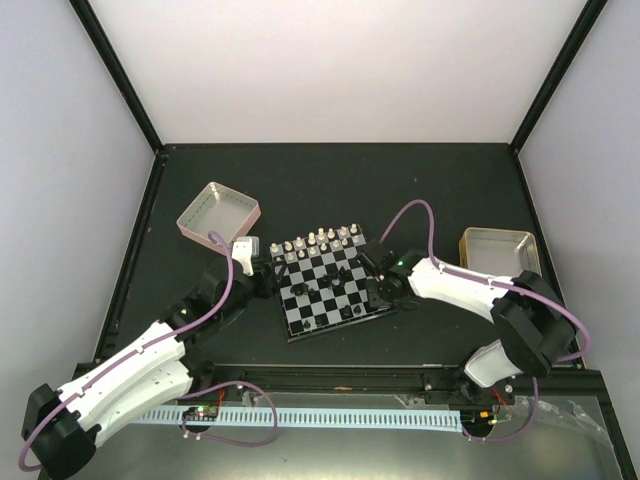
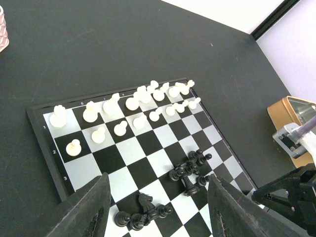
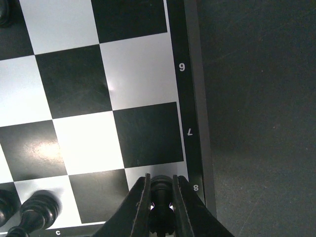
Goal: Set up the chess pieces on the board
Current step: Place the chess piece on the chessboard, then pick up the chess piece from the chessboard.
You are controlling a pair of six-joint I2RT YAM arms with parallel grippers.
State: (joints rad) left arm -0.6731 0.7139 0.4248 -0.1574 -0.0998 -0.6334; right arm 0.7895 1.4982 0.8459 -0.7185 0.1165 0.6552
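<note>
Right gripper (image 3: 161, 178) clamped on black piece (image 3: 161, 188). Piece sits between fingertips, 6 o'clock in wrist view, over row-8 corner square of board (image 3: 143, 133). Left gripper (image 2: 155, 197) fingers apart, empty, above board. White pieces (image 2: 133, 103) toward 12 o'clock.

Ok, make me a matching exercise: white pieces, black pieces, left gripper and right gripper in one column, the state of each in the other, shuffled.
Column one
1. white pieces
2. black pieces
3. left gripper
4. right gripper

Column two
A. shut on a black piece at a corner of the board
B. lined up in two rows along one edge
C. open over the board
D. bunched in loose clusters

Pairs: 1-B, 2-D, 3-C, 4-A.
</note>
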